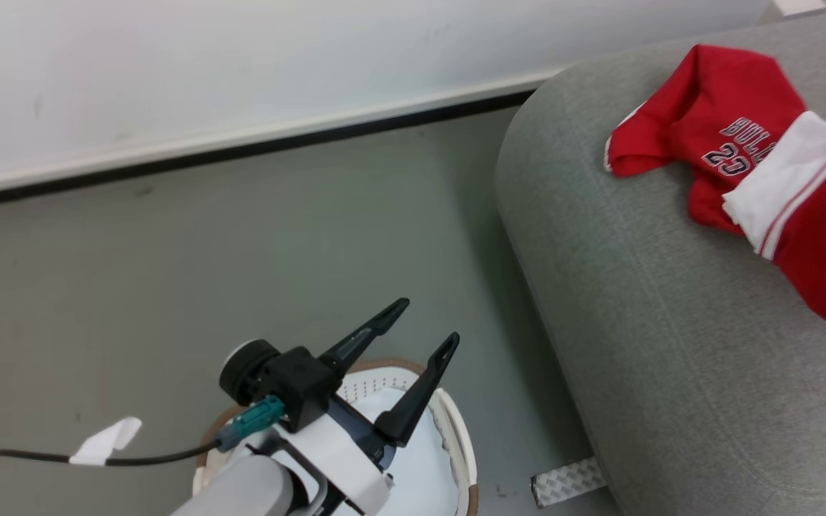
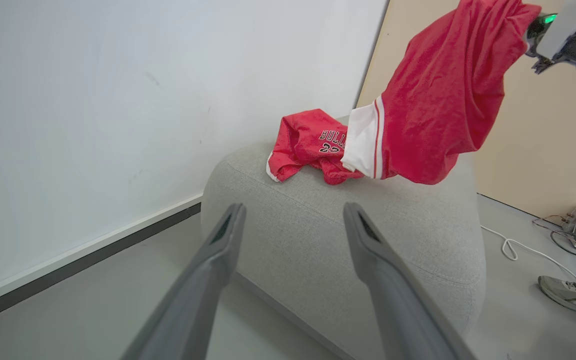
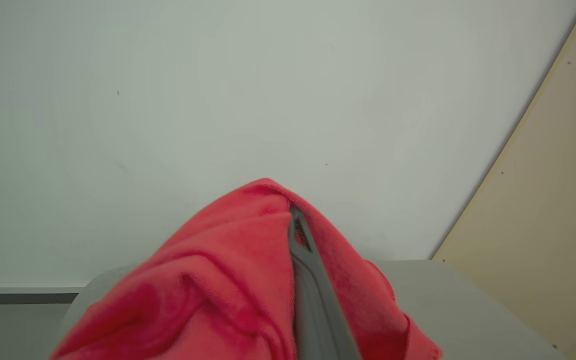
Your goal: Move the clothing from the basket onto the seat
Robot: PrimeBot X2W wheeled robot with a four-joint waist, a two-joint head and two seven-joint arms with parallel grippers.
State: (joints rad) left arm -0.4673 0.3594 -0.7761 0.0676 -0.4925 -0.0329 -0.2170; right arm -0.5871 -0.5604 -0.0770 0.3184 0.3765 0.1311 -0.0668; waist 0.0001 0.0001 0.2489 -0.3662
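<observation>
The right gripper [image 3: 293,220] is clamped on a fold of the striped garment [image 2: 438,100], which hangs limp over the sofa [image 1: 671,344] beside the jersey [image 2: 313,145] lying there. Soft and light, it should hold by any bunched fold. The left gripper [image 1: 429,319] gapes above the basket [image 1: 459,430].

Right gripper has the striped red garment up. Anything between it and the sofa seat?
Nothing visible blocks it. The garment, clamped in the right gripper, hangs over the sofa. The Bulls jersey lies on the cushion beside the garment's white panel, with bare cushion around it.
</observation>
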